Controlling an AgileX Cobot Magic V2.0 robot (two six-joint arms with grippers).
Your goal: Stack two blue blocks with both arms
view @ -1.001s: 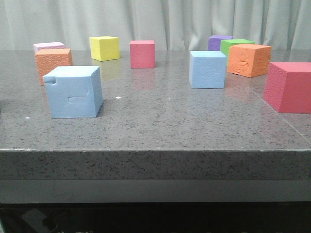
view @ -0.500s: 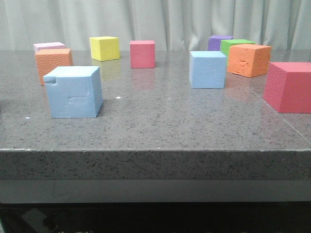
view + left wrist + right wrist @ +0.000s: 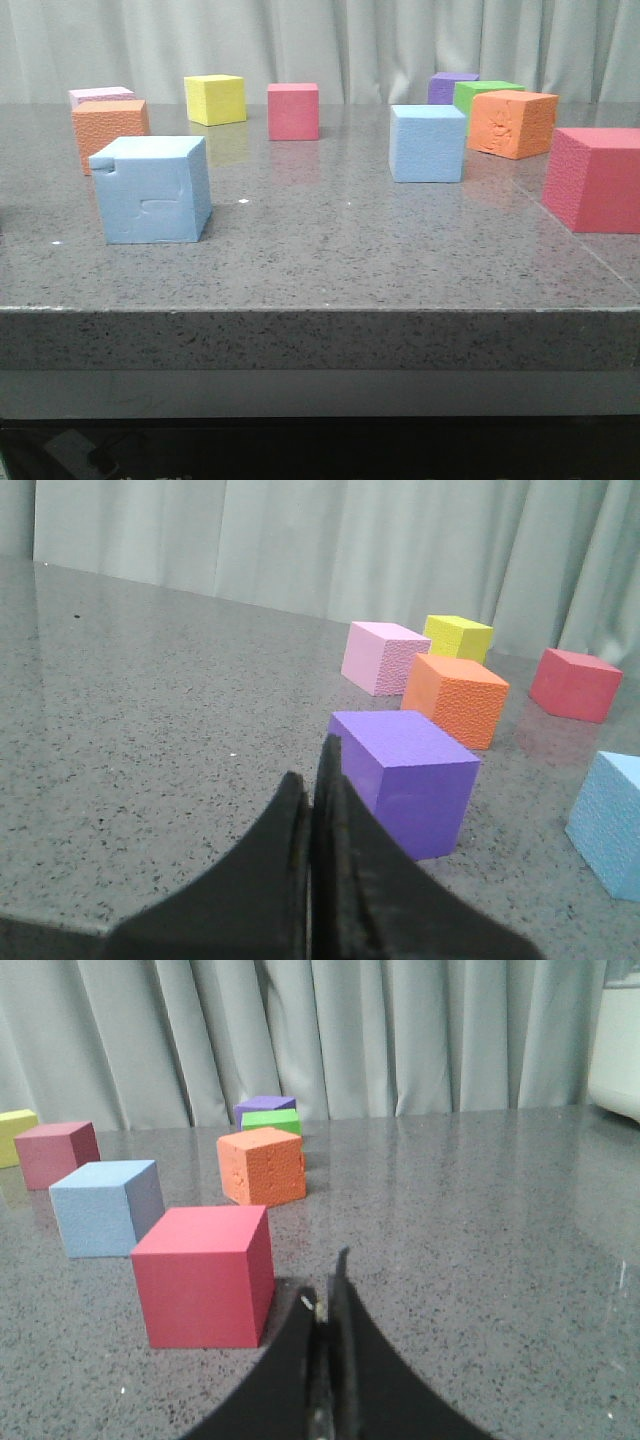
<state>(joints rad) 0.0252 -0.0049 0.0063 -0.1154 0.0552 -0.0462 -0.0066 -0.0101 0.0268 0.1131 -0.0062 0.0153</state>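
1. Grey speckled tabletop (image 3: 330,250) carries everything we see, the foam cubes standing well apart.
2. We find the notched blue block (image 3: 151,190) front-left and the plain blue block (image 3: 428,143) further back, right of centre.
3. We see our left end effector (image 3: 315,790) and right end effector (image 3: 328,1305) clenched on nothing.

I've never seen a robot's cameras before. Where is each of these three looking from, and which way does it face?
Front view: low at the table's near edge, facing forward over the blocks to the curtain; no arm shows.
Left wrist view: on the left arm, low over the table, facing a purple block; the shut left gripper shows.
Right wrist view: on the right arm, facing a red block; the shut right gripper shows.
Shared: the plain blue block appears in front and right wrist views.
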